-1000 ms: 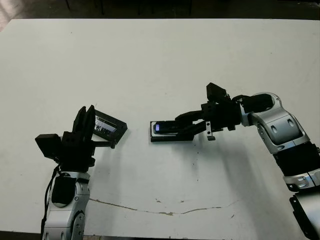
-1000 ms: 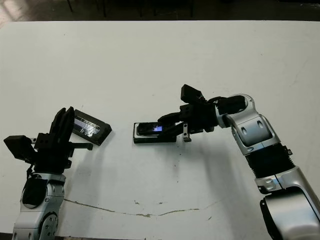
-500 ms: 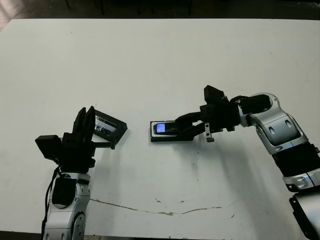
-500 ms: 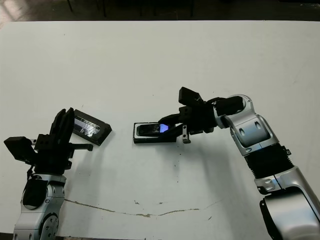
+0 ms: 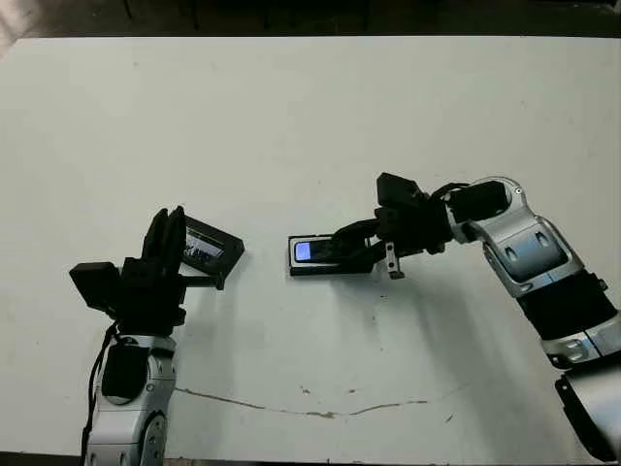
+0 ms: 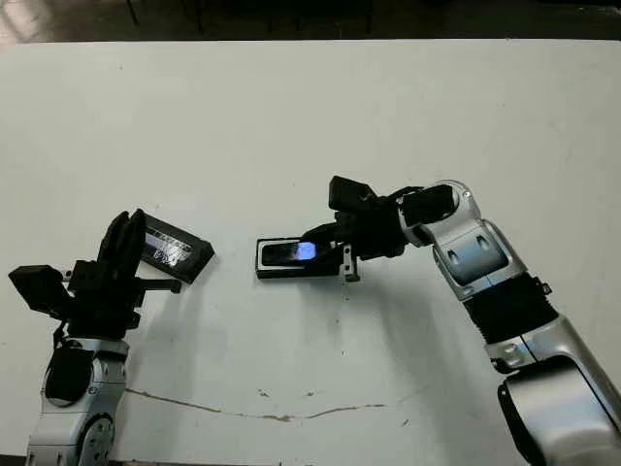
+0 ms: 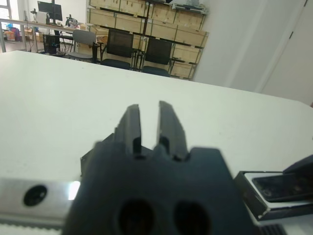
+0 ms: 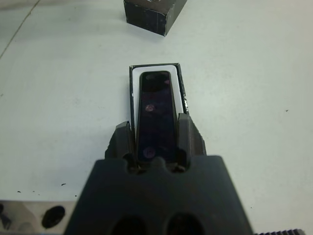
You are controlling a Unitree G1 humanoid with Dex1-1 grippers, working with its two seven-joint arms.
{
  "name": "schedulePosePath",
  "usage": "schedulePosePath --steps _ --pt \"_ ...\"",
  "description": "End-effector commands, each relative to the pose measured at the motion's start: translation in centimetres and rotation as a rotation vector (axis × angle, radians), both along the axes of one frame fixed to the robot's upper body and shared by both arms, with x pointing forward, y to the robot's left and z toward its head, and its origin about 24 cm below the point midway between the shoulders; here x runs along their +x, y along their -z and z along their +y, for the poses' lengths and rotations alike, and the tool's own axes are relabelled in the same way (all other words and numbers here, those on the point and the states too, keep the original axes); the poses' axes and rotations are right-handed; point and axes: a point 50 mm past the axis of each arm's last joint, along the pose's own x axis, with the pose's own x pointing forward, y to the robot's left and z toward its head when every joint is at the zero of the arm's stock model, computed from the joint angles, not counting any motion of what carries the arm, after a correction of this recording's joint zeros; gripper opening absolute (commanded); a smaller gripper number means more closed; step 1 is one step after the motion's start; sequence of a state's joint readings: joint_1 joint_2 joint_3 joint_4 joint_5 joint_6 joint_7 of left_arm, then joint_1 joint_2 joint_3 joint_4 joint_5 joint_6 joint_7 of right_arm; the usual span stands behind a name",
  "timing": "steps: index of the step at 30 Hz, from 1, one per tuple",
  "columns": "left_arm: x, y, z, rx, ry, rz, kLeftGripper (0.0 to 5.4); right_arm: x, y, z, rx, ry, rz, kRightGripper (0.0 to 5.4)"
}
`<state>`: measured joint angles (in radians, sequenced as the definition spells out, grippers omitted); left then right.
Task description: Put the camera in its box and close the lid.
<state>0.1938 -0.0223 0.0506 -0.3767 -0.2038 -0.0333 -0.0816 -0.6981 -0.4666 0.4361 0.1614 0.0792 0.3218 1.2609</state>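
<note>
1. The right gripper [image 5: 351,249] has moved toward the robot's left, further over the box [image 8: 134,83], and its arm reaches more across the table than one second ago.
2. The camera [image 8: 156,115], held between the right fingers [image 8: 187,137], has gone with it and now lies deeper along the white-lined tray.
3. The camera's lit blue-violet patch [image 6: 306,250] appeared brighter half a second ago, and it now sits closer to the box's left end.
4. The box itself has stayed in the same place.
</note>
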Motion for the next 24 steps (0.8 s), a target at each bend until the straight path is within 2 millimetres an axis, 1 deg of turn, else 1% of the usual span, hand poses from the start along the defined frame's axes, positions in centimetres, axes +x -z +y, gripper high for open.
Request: schedulePosePath --steps 1,3,4,6,9,12,15,24 --pt "-0.2 0.6 0.1 0.008 -0.013 0.035 0.0 -0.4 0.7 1.4 -0.022 -0.057 0.014 0.2" --pt "-0.3 0.6 0.1 0.01 -0.015 0.033 0.0 -0.3 0.6 1.3 -0.025 -0.052 0.019 0.2" --pt "-0.2 0.6 0.2 0.006 -0.014 0.034 0.0 -0.3 0.4 1.2 -0.022 -0.048 0.022 0.38" --pt "-0.2 0.6 0.2 -0.003 -0.009 0.035 0.0 -0.2 0.0 0.9 -0.004 -0.057 0.011 0.79" --pt "-0.2 0.6 0.2 -0.002 -0.008 0.036 0.0 0.1 -1.5 0.3 -0.002 -0.061 -0.094 1.42" --pt "-0.1 0.6 0.2 0.005 -0.01 0.035 0.0 0.2 -3.0 -0.4 0.002 -0.023 -0.152 2.07" --pt "-0.1 0.6 0.3 -0.005 0.0 0.035 0.0 0.1 -4.2 -0.9 0.023 -0.031 -0.264 2.71" --pt "-0.2 0.7 0.4 0.003 -0.001 0.035 0.0 -0.2 -5.9 -2.5 0.149 0.044 -0.365 4.66"
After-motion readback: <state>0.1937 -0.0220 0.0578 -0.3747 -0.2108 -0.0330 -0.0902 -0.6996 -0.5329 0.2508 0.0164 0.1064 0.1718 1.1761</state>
